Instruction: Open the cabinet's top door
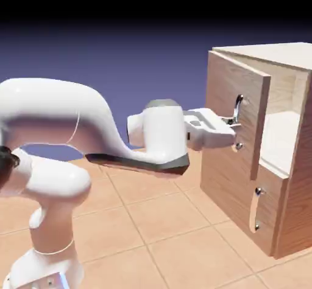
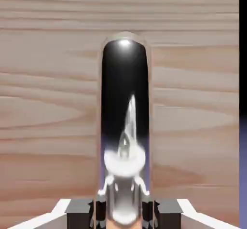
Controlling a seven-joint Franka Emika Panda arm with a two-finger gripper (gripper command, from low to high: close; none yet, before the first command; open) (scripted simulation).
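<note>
The light-brown wood-grain cabinet stands at the exterior view's right. Its top door is swung out a little, and the pale inside shows behind the door's free edge. My gripper reaches in level from the left and is shut on the top door's curved silver handle, near the handle's middle. In the hand view the shiny handle runs upright in front of the door's wood, and it sits squeezed between my gripper fingers at the bottom edge.
Below the top door is a shorter panel with a small silver handle, flush with the cabinet's front. My white arm stretches across from the lower left, above a tan tiled surface.
</note>
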